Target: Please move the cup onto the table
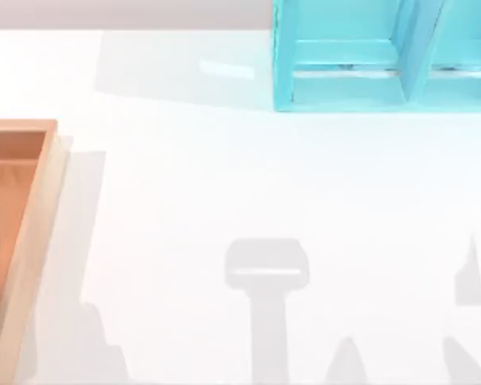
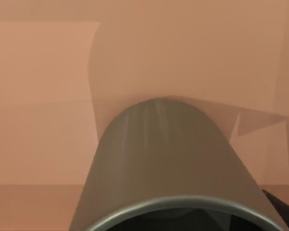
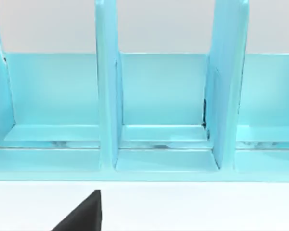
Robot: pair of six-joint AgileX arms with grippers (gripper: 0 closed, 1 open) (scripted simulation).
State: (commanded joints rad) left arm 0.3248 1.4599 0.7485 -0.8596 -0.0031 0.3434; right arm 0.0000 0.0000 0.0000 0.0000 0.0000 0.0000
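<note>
- The cup (image 2: 168,163) stood in the left wrist view close under the camera, its olive wall and dark rim large against the orange-brown floor of the tray (image 1: 16,208); its long axis appeared to run roughly along the camera's line of sight.
- The tray lay at the left edge of the table (image 1: 224,184), so the left arm was judged the nearer one.
- A dark sliver beside the cup's rim may have been a finger of the left gripper; whether the fingers were apart or pressed on the cup could not be told.
- The right wrist view faced the light-blue shelf unit (image 3: 159,120), with a black finger (image 3: 84,214) of the right gripper over the table; its opening could not be told.
</note>
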